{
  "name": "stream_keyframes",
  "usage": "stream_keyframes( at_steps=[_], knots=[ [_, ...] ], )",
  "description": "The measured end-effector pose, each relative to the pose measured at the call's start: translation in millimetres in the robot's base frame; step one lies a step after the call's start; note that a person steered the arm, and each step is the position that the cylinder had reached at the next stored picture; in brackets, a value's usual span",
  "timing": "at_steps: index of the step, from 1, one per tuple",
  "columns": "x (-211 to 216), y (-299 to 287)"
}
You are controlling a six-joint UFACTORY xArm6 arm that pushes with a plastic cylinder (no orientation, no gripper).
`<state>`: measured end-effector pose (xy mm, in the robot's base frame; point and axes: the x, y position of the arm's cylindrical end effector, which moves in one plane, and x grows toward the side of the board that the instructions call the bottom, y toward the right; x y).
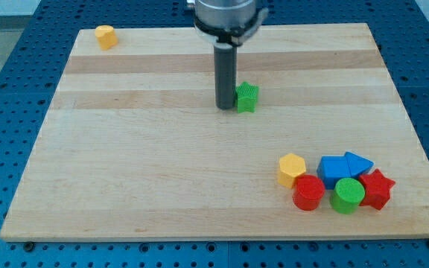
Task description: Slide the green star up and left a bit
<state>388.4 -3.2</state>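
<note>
The green star [247, 97] sits on the wooden board [162, 164] a little above its middle. My tip [224, 107] is the lower end of a dark rod that comes down from the view's top. It stands right beside the star's left side, touching or nearly touching it.
A yellow block [106, 36] lies at the board's top left corner. A cluster at the bottom right holds a yellow hexagon [291, 169], a red cylinder [308, 193], a green cylinder [347, 195], a red star [377, 189], a blue cube [334, 168] and a blue triangle [358, 163].
</note>
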Motion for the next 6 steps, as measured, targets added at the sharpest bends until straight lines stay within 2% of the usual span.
stream_keyframes(
  at_steps=[1,2,5,6],
  knots=[
    [7,0],
    [26,31],
    [42,96],
    [-4,89]
  ],
)
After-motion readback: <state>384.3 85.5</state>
